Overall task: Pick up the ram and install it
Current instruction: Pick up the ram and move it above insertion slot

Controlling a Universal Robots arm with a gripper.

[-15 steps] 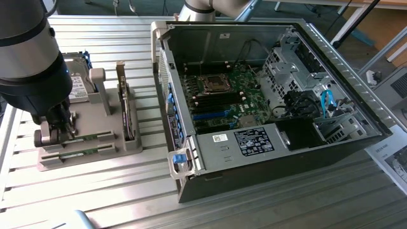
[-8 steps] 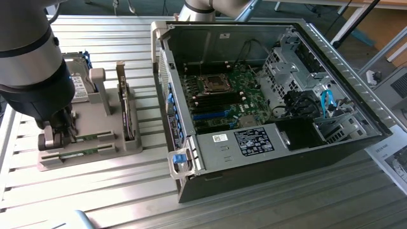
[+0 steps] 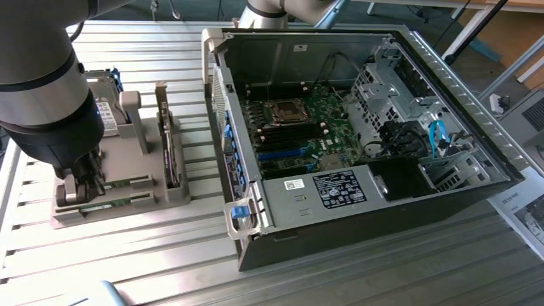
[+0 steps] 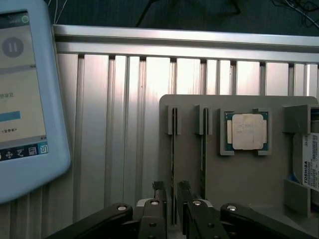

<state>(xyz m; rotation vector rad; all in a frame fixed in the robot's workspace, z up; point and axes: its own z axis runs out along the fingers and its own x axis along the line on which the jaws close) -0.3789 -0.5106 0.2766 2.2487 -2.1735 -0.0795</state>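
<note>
One ribbed aluminium table [image 3: 170,255] carries everything. On it are one open black computer case [image 3: 340,223] toward the exterior view's right, with one green motherboard [image 3: 314,127] inside, and one grey plastic fixture tray [image 4: 239,184] toward its left. One white-framed tablet screen [image 4: 25,99] sits near the tray. In the tray I count one hard drive with a Toshiba label [image 4: 310,169] and one square silver processor chip [image 4: 246,130]. There are also two thin green circuit-board sticks standing on edge in parallel slots: the ram [image 4: 173,144] between my fingers and the second stick [image 4: 203,144] just beside it. The ram's long axis lies level along the tray, parallel to its twin, pointing straight away from my wrist. My gripper [image 4: 171,189] is spread, not clamped. One finger stands on each side of the ram's near end, with a sliver of gap on both sides, and the ram sits in its slot.
</note>
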